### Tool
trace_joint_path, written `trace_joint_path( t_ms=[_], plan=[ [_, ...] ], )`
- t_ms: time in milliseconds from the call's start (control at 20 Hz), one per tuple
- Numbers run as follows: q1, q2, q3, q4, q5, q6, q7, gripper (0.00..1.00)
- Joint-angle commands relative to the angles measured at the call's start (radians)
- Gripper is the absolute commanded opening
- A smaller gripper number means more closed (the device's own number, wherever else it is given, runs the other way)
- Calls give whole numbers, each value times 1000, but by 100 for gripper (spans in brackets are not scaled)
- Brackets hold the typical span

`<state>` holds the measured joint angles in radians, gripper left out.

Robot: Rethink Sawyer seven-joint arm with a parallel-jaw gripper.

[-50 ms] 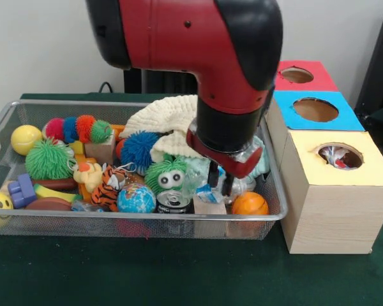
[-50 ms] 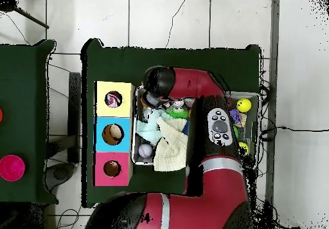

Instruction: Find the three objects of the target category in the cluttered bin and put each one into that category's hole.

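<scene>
The gripper (image 1: 221,182) hangs low over the left end of the wire bin (image 1: 6,115), its two dark fingers (image 1: 212,173) a little apart with nothing visibly clamped between them — released, by the look of it. Directly beneath lies crinkled clear plastic (image 1: 198,175), probably the sought category, since similar wrapping shows in the yellow box's hole (image 1: 339,155) to the gripper's left. Such film is judged light, soft and slippery; a pinch on a bunched fold should hold best. A can (image 1: 173,203) and an orange ball (image 1: 249,204) sit just below the gripper.
</scene>
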<state>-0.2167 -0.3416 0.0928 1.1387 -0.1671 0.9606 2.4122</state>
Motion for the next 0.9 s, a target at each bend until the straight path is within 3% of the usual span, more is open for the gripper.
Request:
trace_joint_path(
  t_ms=[50,450,700,900],
  plan=[
    [33,47,-47,31,77,-92,343,100],
    [76,11,-77,149,154,-184,369,100],
    [90,17,-113,178,187,-259,380,100],
    [76,63,-142,145,172,-287,316,100]
  ],
)
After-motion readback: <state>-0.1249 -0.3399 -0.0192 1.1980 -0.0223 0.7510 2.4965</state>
